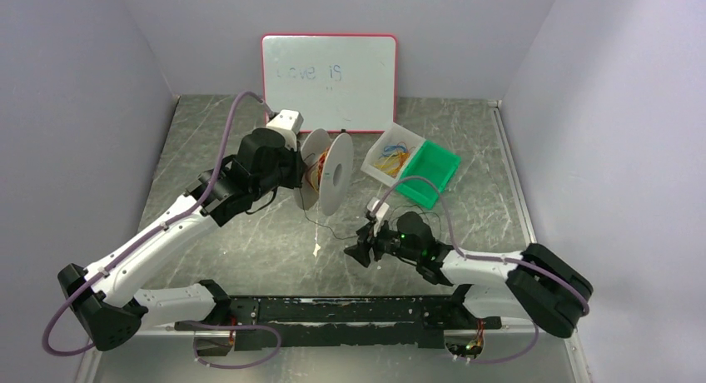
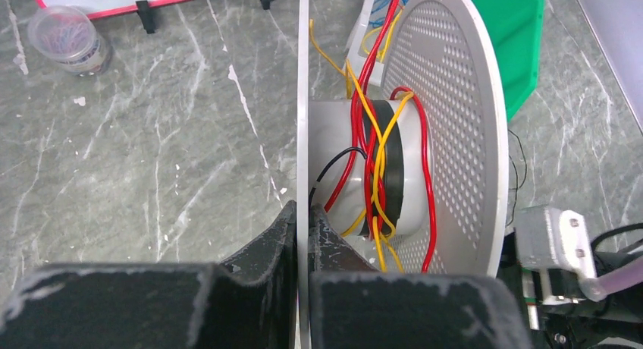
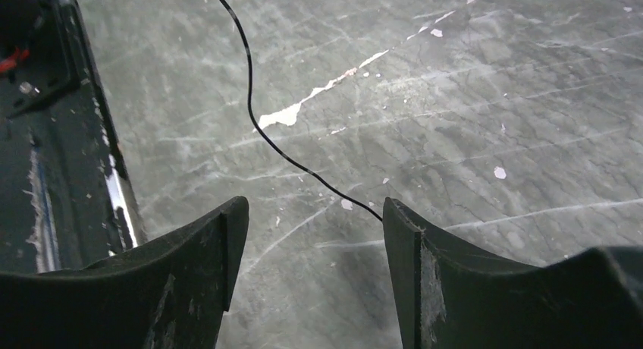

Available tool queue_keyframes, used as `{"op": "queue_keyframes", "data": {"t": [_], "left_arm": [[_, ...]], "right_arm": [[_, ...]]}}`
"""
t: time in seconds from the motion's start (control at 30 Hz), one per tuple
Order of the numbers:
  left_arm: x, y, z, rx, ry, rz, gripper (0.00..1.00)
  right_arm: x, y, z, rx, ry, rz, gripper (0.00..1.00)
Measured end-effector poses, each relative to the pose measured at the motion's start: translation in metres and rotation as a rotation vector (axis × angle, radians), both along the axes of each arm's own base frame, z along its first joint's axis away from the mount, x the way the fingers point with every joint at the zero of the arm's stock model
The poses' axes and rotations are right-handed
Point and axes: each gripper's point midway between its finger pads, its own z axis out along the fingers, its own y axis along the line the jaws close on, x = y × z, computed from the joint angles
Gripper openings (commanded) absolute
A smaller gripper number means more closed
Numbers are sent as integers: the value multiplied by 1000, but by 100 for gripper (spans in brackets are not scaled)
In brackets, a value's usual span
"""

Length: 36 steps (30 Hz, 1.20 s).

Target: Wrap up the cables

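A white spool (image 1: 333, 173) with perforated flanges is held upright above the table's middle. My left gripper (image 1: 301, 168) is shut on the edge of its near flange (image 2: 303, 99), fingertips (image 2: 303, 216) pinching the thin disc. Red and orange-yellow cables (image 2: 375, 159) are wound loosely round the hub, and a black cable (image 2: 334, 161) leaves it. That black cable (image 3: 258, 121) trails across the table and runs behind the right finger's tip. My right gripper (image 3: 315, 212) hovers low over the table, open, with nothing between its fingers; it is also seen near the front centre (image 1: 360, 251).
A whiteboard (image 1: 329, 71) leans on the back wall. A white tray (image 1: 390, 158) of coloured wires and a green bin (image 1: 429, 173) stand right of the spool. A clear jar (image 2: 67, 38) sits near the whiteboard. The black base rail (image 3: 45, 136) lies along the table's front edge.
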Motion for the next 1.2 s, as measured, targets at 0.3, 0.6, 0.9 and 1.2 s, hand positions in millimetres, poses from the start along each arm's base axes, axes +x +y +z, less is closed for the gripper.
{"op": "queue_keyframes", "data": {"t": [0.3, 0.6, 0.9, 1.2], "left_arm": [[-10, -2, -2, -17, 34, -30, 7], [-26, 6, 26, -95, -11, -53, 7], [-47, 11, 55, -192, -56, -98, 7], [-71, 14, 79, -273, -96, -175, 7]], "right_arm": [[11, 7, -26, -58, -56, 29, 43], [43, -6, -20, -74, -115, -158, 23], [63, -21, -17, -88, -145, -297, 18], [86, -39, -7, -50, -139, -418, 0]]}}
